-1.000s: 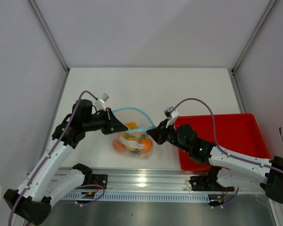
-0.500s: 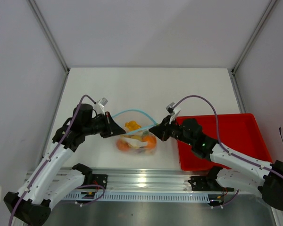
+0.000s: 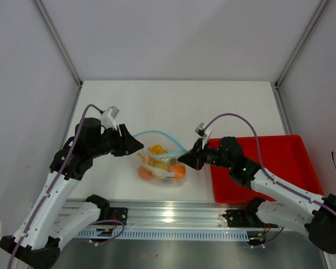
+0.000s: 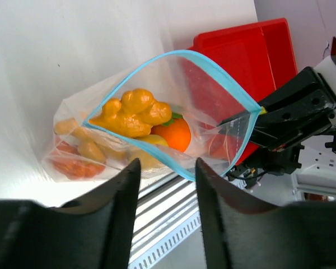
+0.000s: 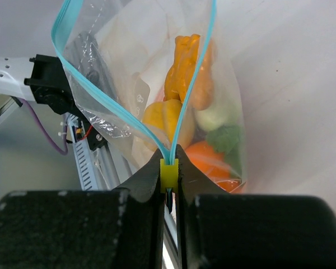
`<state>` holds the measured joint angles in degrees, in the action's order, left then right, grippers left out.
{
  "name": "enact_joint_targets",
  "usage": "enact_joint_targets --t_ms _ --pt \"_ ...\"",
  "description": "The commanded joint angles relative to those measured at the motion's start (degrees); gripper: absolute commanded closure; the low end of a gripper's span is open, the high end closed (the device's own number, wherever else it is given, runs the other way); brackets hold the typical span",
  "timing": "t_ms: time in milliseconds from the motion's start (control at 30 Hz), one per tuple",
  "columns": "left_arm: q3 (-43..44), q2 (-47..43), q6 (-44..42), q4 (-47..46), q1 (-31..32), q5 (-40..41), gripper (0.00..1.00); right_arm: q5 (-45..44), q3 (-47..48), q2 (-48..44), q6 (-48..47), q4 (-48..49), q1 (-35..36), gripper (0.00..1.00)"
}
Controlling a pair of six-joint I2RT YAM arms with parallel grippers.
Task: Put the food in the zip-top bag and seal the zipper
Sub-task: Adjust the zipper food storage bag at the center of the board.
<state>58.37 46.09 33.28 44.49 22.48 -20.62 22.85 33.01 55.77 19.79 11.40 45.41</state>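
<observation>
Step in hand: sealing. The food sits inside the bag: a knobbly orange piece on top, a round orange fruit beside it, yellow pieces below. No food shows outside the bag in the top view, though the right arm covers part of the red tray.

Bag position: on the table, between the two grippers and just left of the tray. The body sags on the table toward the near edge; the mouth is held up.

Right gripper: fingers closed tight on one end of the zipper, with a small yellow tab pinched between them.

Left gripper: jaws stand well apart and clamp nothing. The near lip of the bag mouth lies just beyond the gap.

Zipper: not closed. The two blue lips bow apart into a wide loop. Its long axis runs left to right, from the left gripper to the right. The mouth faces up and away from the arm bases.

Next move, as I judge it: the left gripper takes the free end, the strip is drawn taut so the lips meet, then they are pressed together along the length. Risk: the floppy lip slips out.
</observation>
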Motion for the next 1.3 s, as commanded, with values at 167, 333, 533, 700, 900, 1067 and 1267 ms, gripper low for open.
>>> enact_joint_targets --t_ms 167,333,533,700,900,1067,1267 --pt "2.80 -3.81 -10.42 -5.81 0.11 -6.60 0.34 4.39 6.97 3.38 -5.99 -3.84 0.21 1.00" --pt "0.53 -5.91 -14.37 -13.01 1.95 -11.10 0.24 4.92 10.92 4.52 -6.87 -7.43 -0.14 1.00" --pt "-1.68 -7.51 -15.96 -23.90 4.94 -12.95 0.23 7.03 15.93 6.63 -8.63 -11.14 -0.76 1.00" --pt "-2.64 -5.13 -16.32 -25.85 5.91 -13.57 0.23 8.69 20.50 8.04 -9.95 -15.08 -2.16 1.00" --pt "-3.26 -6.01 -18.42 -24.72 5.91 -12.60 0.22 14.22 25.86 11.73 -12.93 -19.65 -3.74 1.00" --pt "-2.38 -6.18 -20.70 -22.52 5.91 -10.50 0.15 20.12 28.07 13.49 -13.20 -20.37 -6.82 1.00" --pt "-0.89 -3.99 -23.69 -20.32 5.91 -12.59 0.16 22.06 27.81 14.37 -13.90 -22.12 -7.00 1.00"
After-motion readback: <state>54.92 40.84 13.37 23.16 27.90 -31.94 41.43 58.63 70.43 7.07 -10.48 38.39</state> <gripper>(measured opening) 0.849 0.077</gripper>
